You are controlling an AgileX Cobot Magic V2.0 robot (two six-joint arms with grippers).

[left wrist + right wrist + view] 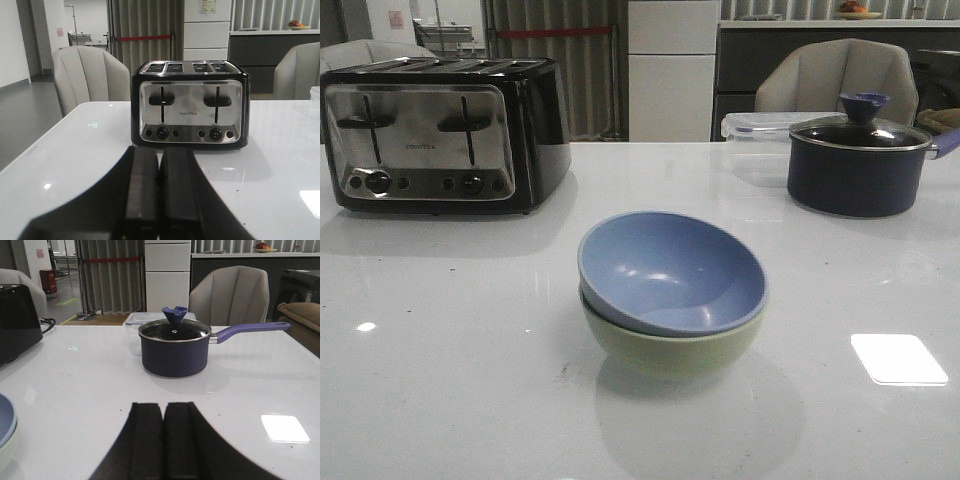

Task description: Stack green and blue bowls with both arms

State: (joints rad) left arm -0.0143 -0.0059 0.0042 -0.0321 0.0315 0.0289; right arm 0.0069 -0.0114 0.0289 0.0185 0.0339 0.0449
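Blue bowl [672,268] nested in green bowl [670,345] (one each).

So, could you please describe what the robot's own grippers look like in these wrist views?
Only the fingers show. The left gripper has two flat, matte black, bar-like fingers that widen into a dark, flaring base. The right gripper looks the same: two plain black rectangular fingers on a broad dark base. No cables, markings or labels are visible on either, and the arms themselves are out of frame.
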